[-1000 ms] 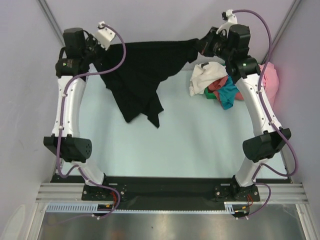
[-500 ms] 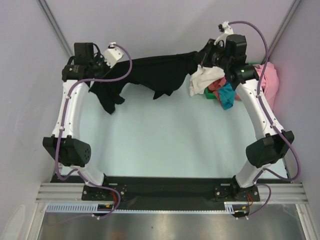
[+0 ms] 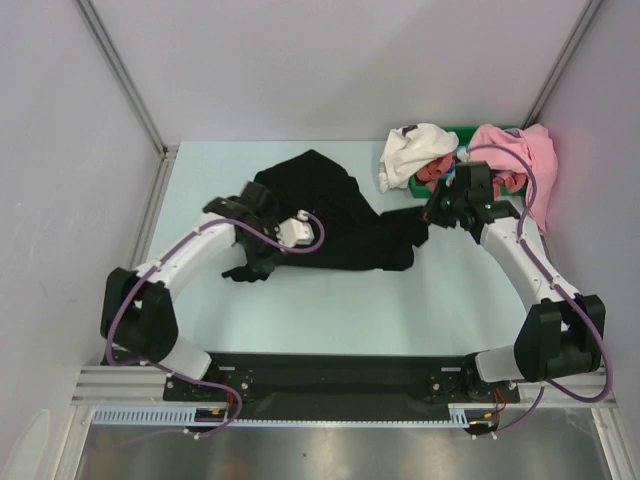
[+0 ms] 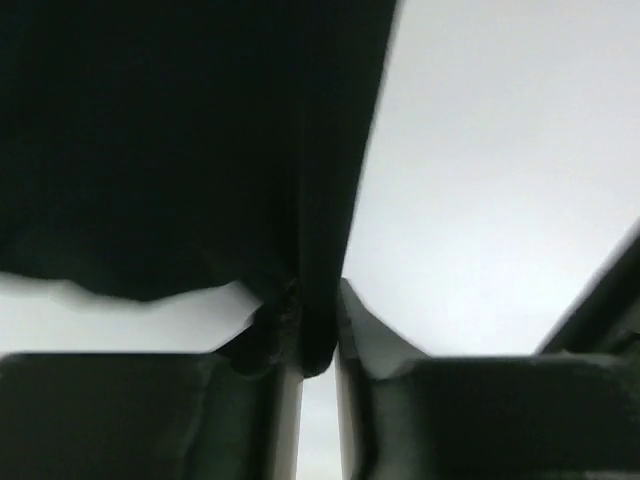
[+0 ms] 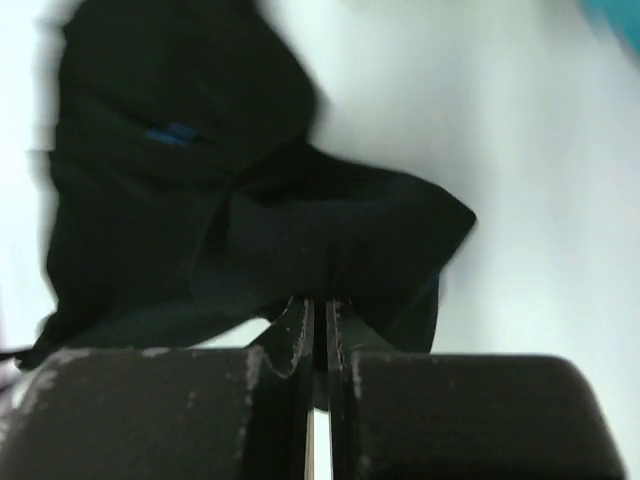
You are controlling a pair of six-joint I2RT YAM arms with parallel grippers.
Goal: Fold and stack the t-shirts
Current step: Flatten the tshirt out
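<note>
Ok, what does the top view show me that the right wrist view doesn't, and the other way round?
Only the top view: the left arm at the near-left edge of the black shirt, that shirt's whole crumpled outline on the table, and the white shirt, red shirt and pink shirt at the far right.
Only the right wrist: the small blue print on the black shirt, and the right gripper pinched shut on a fold of it.
Both: the black shirt lying on the table, with the right gripper at its right end.
</note>
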